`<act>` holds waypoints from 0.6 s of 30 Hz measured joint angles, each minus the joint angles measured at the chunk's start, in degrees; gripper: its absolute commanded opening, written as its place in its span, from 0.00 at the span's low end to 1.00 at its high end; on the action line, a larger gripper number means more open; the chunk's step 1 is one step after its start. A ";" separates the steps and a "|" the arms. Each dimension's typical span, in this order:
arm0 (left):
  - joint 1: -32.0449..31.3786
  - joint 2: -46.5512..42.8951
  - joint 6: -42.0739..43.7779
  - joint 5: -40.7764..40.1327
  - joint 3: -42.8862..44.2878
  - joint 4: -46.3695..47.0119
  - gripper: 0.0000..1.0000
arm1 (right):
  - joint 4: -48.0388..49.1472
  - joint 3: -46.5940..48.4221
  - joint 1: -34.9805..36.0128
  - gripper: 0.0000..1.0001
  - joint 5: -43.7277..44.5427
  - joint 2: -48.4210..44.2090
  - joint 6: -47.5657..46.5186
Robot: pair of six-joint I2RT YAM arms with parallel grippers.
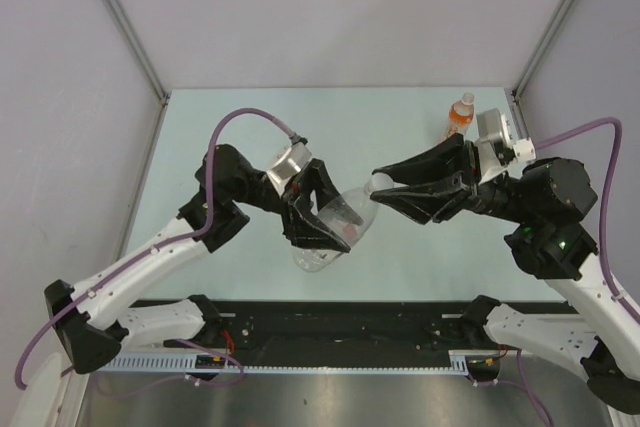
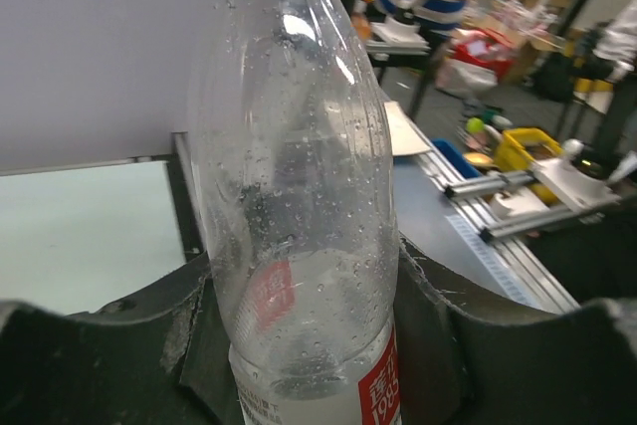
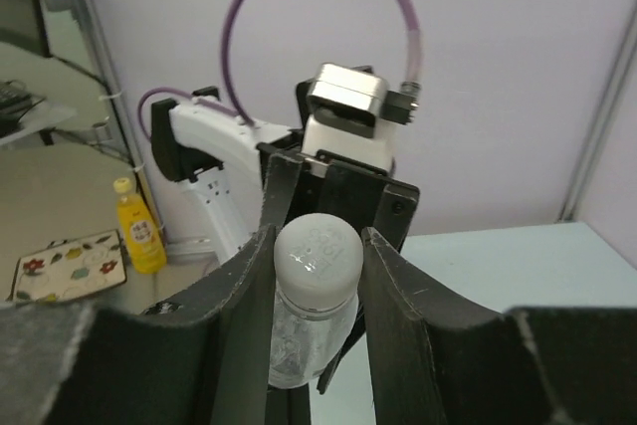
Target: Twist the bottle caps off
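Note:
The clear bottle [image 1: 340,215] is held tilted above the table, its neck towards the right. My left gripper [image 1: 318,219] is shut on its body; in the left wrist view the bottle [image 2: 299,196] fills the space between the jaws of the left gripper [image 2: 309,345]. The whitish cap [image 1: 381,183] sits on the neck. My right gripper [image 1: 388,190] is shut on this cap [image 3: 317,249], with a finger [image 3: 244,296] pressed on each side. The taller orange bottle [image 1: 459,117] with its white cap [image 1: 467,98] stands at the back right. The squat orange bottle is out of view.
The metal frame post [image 1: 515,107] stands just right of the orange bottle. The table's front edge and black rail [image 1: 340,317] lie below the held bottle. A yellow bottle [image 3: 139,231] stands on a beige surface behind the left arm in the right wrist view.

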 measured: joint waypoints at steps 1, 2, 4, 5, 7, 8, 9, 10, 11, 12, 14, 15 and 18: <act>0.09 0.74 -2.10 2.16 0.00 2.14 0.00 | 0.07 0.00 -0.07 0.00 -1.42 -0.17 -0.46; 0.11 1.46 -4.09 4.09 0.00 4.26 0.00 | 0.13 0.04 -0.11 0.00 -3.15 -0.42 -1.11; 0.09 2.78 -8.31 7.69 0.00 8.37 0.00 | 0.20 0.09 -0.17 0.00 -5.49 -0.68 -1.92; 0.09 3.26 -9.97 9.01 0.00 10.10 0.00 | 0.24 0.09 -0.28 0.00 -6.99 -0.76 -2.38; 0.09 4.15 -13.49 11.21 0.00 13.40 0.00 | 0.57 0.11 -0.46 0.00 -9.16 -0.76 -3.08; 0.09 4.74 -15.78 12.50 -0.02 15.58 0.00 | 0.70 0.11 -0.52 0.00 -10.29 -0.76 -3.37; 0.09 5.33 -18.05 13.60 -0.04 18.01 0.00 | 0.92 0.13 -0.59 0.00 -11.47 -0.76 -3.80; 0.07 6.08 -20.41 14.75 -0.04 20.72 0.00 | 1.01 0.20 -0.66 0.00 -12.63 -0.76 -4.22; 0.04 6.91 -23.45 15.87 -0.13 24.17 0.00 | 1.16 0.22 -0.72 0.00 -13.79 -0.76 -4.59; 0.02 7.78 -26.47 16.90 -0.20 27.80 0.00 | 1.33 0.24 -0.76 0.00 -14.84 -0.76 -5.05; -0.04 9.73 -33.33 18.78 -0.26 35.39 0.00 | 1.33 0.26 -0.87 0.00 -16.90 -0.76 -5.99; -0.11 10.95 -37.51 19.61 -0.26 39.80 0.00 | 1.33 0.26 -0.94 0.00 -17.81 -0.79 -6.36; -0.35 14.91 -50.69 21.90 0.50 50.73 0.00 | 0.55 0.26 -1.55 0.00 -20.96 -0.87 -7.58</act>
